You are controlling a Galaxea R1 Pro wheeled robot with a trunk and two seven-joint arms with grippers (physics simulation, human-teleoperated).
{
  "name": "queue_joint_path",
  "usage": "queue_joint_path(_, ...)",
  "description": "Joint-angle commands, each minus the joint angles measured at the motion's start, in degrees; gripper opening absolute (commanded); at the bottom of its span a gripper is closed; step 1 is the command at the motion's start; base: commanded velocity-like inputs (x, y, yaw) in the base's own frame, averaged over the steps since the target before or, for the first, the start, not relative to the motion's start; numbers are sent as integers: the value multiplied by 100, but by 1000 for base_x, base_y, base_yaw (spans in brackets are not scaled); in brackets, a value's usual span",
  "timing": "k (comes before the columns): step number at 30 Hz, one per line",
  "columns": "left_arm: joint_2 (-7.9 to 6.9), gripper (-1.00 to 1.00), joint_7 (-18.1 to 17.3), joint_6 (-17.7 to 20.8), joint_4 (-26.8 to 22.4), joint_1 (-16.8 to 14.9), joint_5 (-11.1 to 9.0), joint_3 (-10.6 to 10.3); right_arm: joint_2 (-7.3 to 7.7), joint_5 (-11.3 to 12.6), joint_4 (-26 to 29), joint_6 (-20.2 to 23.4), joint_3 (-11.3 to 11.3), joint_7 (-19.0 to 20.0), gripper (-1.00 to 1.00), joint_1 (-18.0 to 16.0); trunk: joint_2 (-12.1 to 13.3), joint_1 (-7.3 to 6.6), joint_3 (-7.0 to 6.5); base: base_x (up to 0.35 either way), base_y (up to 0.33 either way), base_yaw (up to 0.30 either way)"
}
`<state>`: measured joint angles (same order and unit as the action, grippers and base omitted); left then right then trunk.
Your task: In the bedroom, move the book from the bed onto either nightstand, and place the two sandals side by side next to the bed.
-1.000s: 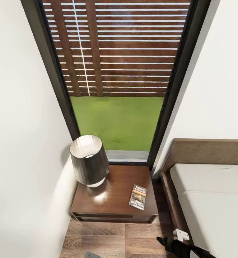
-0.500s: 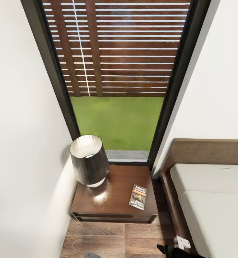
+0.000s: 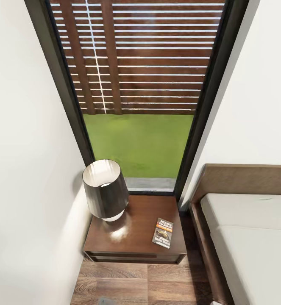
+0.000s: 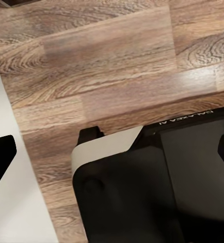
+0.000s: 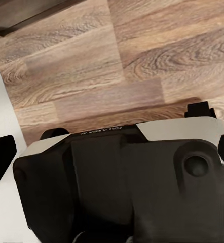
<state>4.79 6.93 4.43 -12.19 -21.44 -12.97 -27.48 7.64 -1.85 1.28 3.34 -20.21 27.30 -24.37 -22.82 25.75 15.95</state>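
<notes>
We look down into a corner of the bedroom, where a tall dark-framed window (image 3: 140, 84) shows a brown slat fence above a strip of green lawn. Below the window stands the nightstand (image 3: 134, 237), a low dark-brown cabinet with one drawer along its front. The book (image 3: 163, 232) lies flat on the nightstand's top, toward the front corner on the bed's side, its dark cover with the orange band facing up. A lamp (image 3: 105, 189) with a dark shade stands on the same top at the back corner nearer the white wall, well apart from the book.

The bed (image 3: 246, 237) sits just beside the nightstand, its light-grey mattress framed by a dark wooden side rail and a tall flat headboard. Wood-plank floor (image 3: 136, 284) runs in front of the nightstand.

In the left wrist view we see the same plank floor (image 4: 91, 61) with part of the robot's dark and white body (image 4: 157, 182) below the camera; a black fingertip (image 4: 0, 157) of the left gripper shows at the edge, and we cannot tell whether that gripper is spread or pressed together. In the right wrist view the robot's dark body (image 5: 127, 187) lies over the floor, black fingertips (image 5: 0, 159) of the right gripper show at both edges, set wide apart, with nothing between them.
</notes>
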Motion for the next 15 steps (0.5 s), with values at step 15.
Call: queue_joint_path(15,-221,100,15,-299,310,7,-390,-47,-5,-23,-246,35,-48,22,100,687,-10,3,9,0,0,0)
